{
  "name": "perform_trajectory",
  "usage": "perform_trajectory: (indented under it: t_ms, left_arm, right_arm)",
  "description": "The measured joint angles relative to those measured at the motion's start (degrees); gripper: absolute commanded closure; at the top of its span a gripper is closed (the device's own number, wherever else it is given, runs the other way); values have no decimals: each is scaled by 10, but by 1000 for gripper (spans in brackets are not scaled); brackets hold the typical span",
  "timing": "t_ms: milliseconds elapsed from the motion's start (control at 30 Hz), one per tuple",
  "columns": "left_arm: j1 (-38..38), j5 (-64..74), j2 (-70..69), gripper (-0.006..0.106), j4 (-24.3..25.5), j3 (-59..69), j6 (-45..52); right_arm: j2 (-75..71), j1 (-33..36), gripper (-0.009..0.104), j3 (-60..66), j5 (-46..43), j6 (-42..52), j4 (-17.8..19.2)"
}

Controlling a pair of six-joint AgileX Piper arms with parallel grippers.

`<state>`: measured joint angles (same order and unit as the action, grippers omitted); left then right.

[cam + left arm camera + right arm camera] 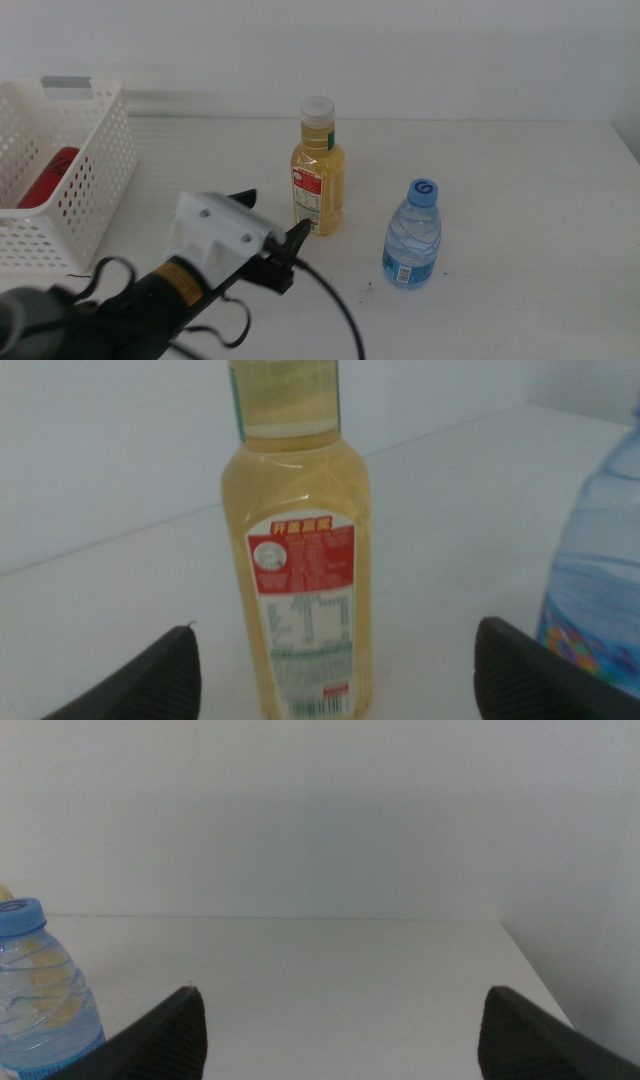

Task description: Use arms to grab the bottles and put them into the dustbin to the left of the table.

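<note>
left tool (272, 232) open near juice bottle (318, 168) | can (50, 177) in dustbin (95, 185)

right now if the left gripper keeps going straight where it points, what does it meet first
Most likely the yellow juice bottle: it stands upright, centred between the open jaws of the left gripper. The water bottle sits off to the side, out of that line.

On my screen the white table (500, 180) carries a yellow juice bottle (319, 170) standing upright just ahead of my left gripper (272, 235). A clear water bottle (412, 238) stands to that gripper's right, near the juice. The white dustbin (95, 170) rests on the tabletop off to its left.
</note>
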<state>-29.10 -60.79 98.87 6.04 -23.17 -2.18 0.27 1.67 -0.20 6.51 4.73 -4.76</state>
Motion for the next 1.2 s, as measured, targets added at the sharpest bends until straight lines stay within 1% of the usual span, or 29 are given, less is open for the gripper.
perform_trajectory:
  t_ms: [433,967,1033,1067,1133,1167,1200]
  left_arm:
    - [0,-8,138,7,5,-148,-26]
    - [0,-9,260,7,5,-279,-38]
    - [0,-8,266,13,5,-284,-38]
    - [0,-8,267,18,3,-285,-38]
    - [0,-6,267,37,2,-288,-38]
    - [2,-4,267,46,6,-288,-38]
    - [6,-3,266,58,17,-288,-38]
  right_arm:
    - [0,0,4,0,0,0,0]
    - [0,0,4,0,0,0,0]
    - [0,0,4,0,0,0,0]
    - [0,0,4,0,0,0,0]
    - [0,0,4,0,0,0,0]
    - [0,0,4,0,0,0,0]
    - [0,0,4,0,0,0,0]
